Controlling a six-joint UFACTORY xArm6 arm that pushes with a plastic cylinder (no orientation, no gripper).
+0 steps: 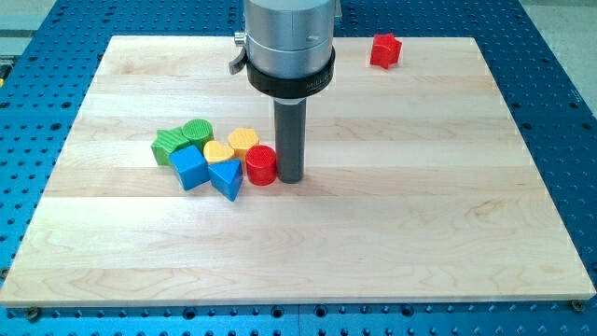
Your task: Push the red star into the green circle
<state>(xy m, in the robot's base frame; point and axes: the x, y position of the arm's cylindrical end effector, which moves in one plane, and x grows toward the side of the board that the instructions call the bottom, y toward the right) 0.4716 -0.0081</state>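
We record the red star [384, 50] lying flat near the view's top edge of the worktop [392, 215], right of centre, standing alone. The green circle [197, 132] sits at the view's left, touching neighbouring blocks in a tight cluster.

Illumination bright and even, apparently from overhead. The wooden board [373, 233] is well exposed, with no glare patches. Shadows are short and soft: a faint one sits beside my tip [290, 178], and small ones lie under the clustered blocks. Focus is sharp across the surface. A mild sheen shows on the metal housing [289, 42]. Edge distortion, if any, is slight.
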